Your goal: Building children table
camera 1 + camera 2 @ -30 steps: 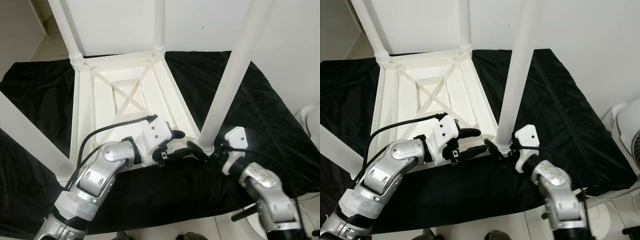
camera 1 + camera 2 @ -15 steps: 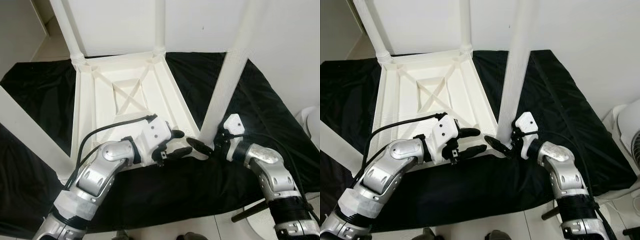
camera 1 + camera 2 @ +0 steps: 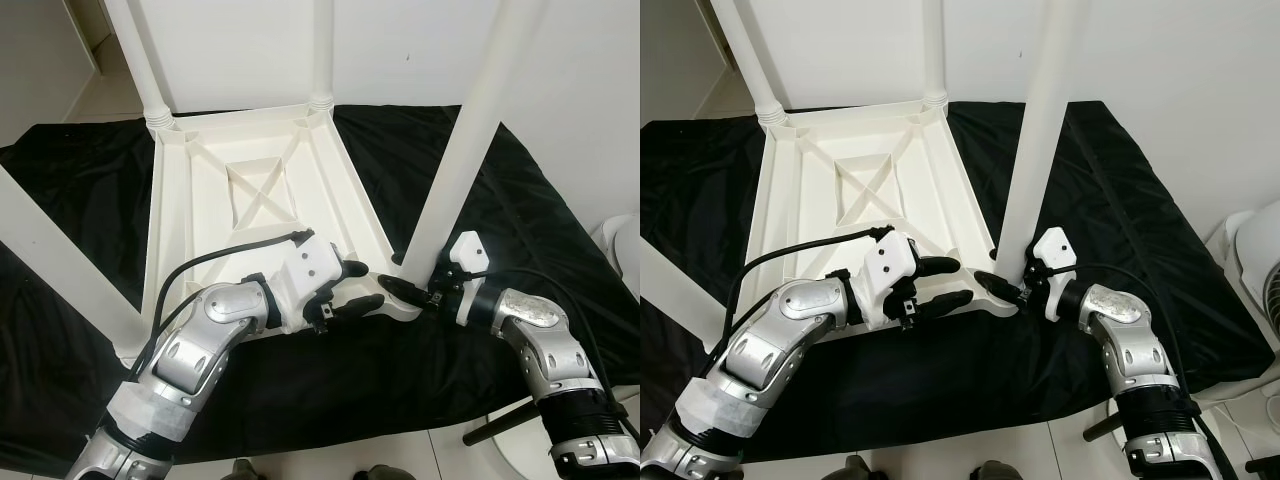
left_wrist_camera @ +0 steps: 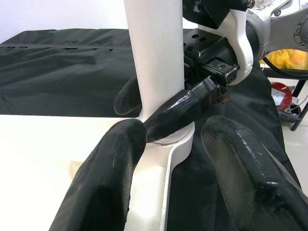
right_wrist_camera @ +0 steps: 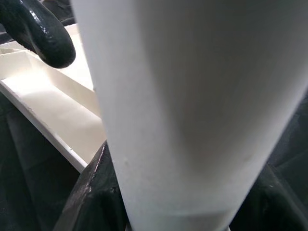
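The white children's table (image 3: 260, 200) lies upside down on a black cloth (image 3: 90, 180), its legs pointing up. The near-right leg (image 3: 460, 170) stands in the corner socket (image 4: 180, 144) closest to me. My right gripper (image 3: 405, 282) is shut on that leg's base, with one finger (image 4: 178, 115) in front and the other finger (image 4: 127, 96) behind it. My left gripper (image 3: 362, 287) is open just left of that corner. Its fingers (image 4: 110, 178) straddle the tabletop's rim without holding anything.
Three other legs stand in their sockets: far left (image 3: 140, 60), far right (image 3: 322, 50) and near left (image 3: 50, 250). A white wall rises behind. A white fan (image 3: 1255, 260) stands at the right, and pale floor tiles (image 3: 330, 455) run past the cloth's front edge.
My right arm has swung outward and its gripper now reaches the leg's base from the right side. The leg tilted slightly and came back. My left arm has stayed put.
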